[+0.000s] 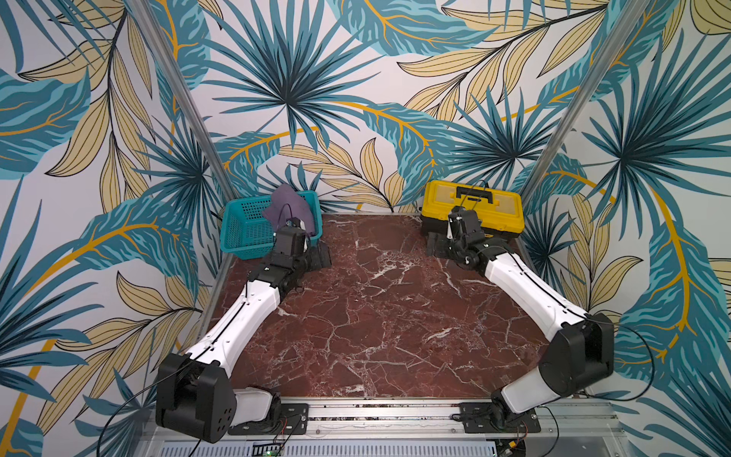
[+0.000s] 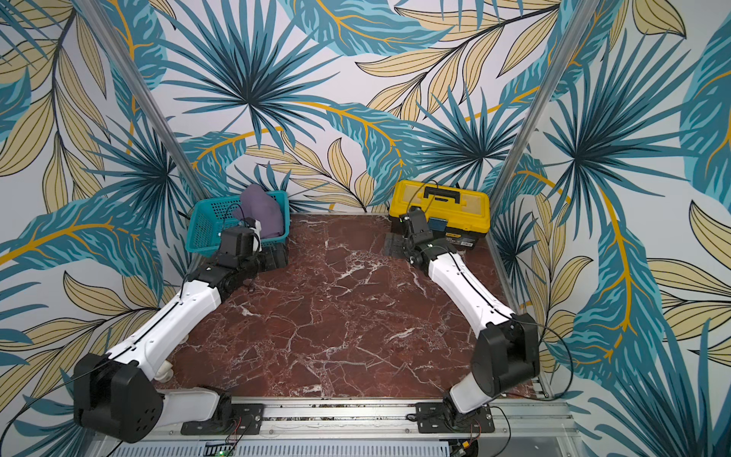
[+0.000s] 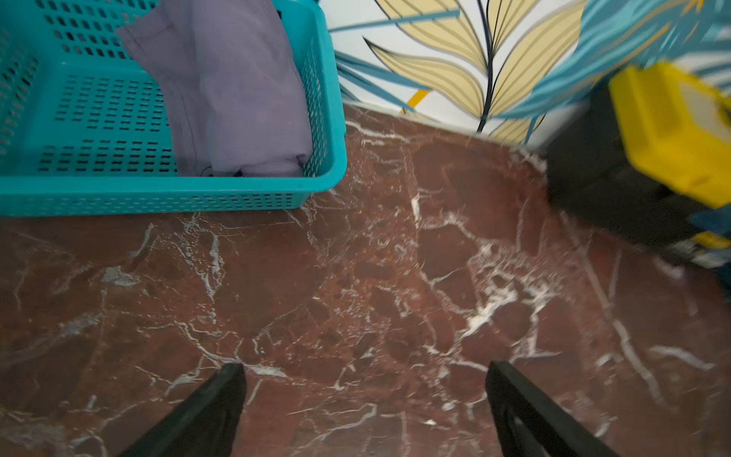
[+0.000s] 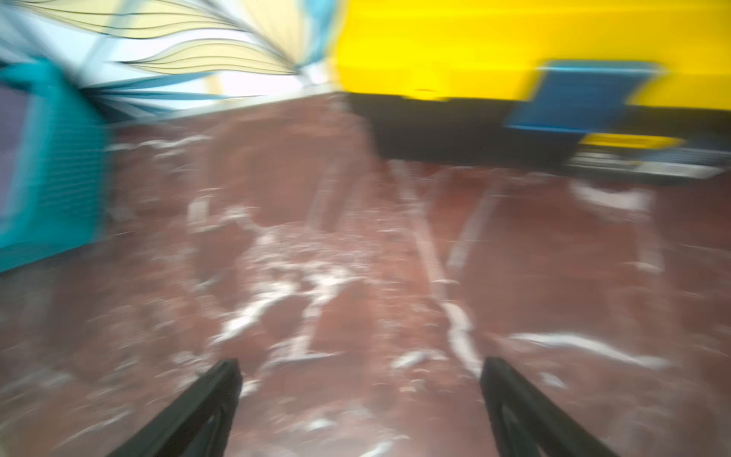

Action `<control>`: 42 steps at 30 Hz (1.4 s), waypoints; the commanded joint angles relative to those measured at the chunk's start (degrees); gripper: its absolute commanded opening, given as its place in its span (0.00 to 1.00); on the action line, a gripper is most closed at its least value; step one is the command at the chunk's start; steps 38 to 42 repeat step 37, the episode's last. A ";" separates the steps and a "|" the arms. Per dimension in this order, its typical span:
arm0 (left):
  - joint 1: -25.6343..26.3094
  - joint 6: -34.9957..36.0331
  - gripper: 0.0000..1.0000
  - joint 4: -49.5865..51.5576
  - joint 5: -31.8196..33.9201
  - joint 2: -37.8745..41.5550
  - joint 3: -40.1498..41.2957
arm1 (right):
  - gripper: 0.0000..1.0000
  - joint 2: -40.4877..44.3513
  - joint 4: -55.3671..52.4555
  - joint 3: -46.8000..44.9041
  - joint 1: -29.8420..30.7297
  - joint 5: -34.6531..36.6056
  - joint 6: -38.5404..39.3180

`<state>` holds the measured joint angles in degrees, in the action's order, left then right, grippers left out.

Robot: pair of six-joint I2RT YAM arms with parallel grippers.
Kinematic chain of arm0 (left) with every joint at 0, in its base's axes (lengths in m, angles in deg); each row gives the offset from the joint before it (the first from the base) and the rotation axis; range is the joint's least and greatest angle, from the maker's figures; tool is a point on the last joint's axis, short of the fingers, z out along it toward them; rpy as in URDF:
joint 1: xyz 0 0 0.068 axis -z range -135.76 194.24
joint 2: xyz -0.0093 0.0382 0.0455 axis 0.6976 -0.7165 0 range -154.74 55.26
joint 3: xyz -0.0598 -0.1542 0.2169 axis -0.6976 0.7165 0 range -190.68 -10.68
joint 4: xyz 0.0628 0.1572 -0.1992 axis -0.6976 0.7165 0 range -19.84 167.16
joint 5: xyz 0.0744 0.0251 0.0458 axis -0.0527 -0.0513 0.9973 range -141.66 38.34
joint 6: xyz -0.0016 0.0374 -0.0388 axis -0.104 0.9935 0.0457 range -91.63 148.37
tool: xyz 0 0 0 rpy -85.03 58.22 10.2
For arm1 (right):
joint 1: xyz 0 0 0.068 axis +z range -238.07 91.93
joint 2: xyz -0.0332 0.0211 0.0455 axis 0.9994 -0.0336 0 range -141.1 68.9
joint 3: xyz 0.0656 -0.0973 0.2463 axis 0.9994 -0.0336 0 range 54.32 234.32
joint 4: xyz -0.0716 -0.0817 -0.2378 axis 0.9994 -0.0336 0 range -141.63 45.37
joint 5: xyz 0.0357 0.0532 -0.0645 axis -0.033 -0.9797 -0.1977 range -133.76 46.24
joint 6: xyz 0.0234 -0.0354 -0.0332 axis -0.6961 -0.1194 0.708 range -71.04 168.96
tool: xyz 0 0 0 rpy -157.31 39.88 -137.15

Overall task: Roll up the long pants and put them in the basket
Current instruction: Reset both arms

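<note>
You are seeing pants (image 3: 237, 91) lying bundled inside basket (image 3: 158, 194), sitting at table's (image 1: 387, 316) far left corner. Your left gripper (image 3: 366, 372) hovering just beside basket, jaws standing apart, holding nothing. Your right gripper (image 4: 360, 367) hanging near toolbox (image 1: 474, 201) at far right corner, jaws standing apart; view blurring, seemingly empty.

both top views are evenly and brightly lit, with only soft shadows laid on the marble table (image 1: 375, 316). in the left wrist view the long pants (image 3: 237, 99) are rendered sharply, while the yellow toolbox (image 3: 668, 130) is smeared at the edge. the right wrist view is blurred by motion throughout.
</note>
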<state>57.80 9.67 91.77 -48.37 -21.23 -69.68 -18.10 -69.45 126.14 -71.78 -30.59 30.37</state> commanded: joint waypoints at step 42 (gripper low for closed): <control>-11.91 22.51 1.00 -67.95 -4.17 -10.53 35.27 | 0.99 0.86 73.25 -48.30 -15.50 -6.50 16.57</control>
